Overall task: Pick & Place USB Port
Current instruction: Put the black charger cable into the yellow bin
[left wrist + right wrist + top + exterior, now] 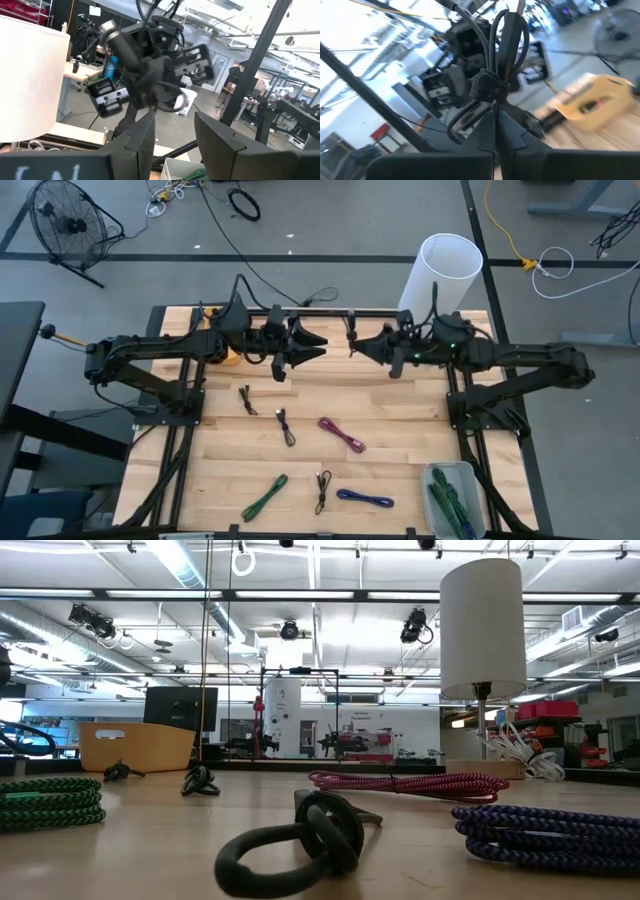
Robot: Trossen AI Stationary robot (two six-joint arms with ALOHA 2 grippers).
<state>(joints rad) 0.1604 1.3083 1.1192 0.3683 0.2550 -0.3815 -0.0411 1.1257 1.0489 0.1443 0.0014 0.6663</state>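
Black cable (495, 85) between right fingers (485, 137)

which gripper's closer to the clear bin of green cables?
Right. The right gripper is raised over the table's far edge, on the clear bin's side. The left gripper faces it from the far side, farther off.

Your two arms meet nose to nose over the far edge of the desk (400, 405), near the white cylinder (440, 275). Bare wood lies open below them. Nearer you, cable bundles scatter the surface: magenta (342, 434), blue (365, 499), green (264, 497). The clear bin (452, 498) blocks the right corner.
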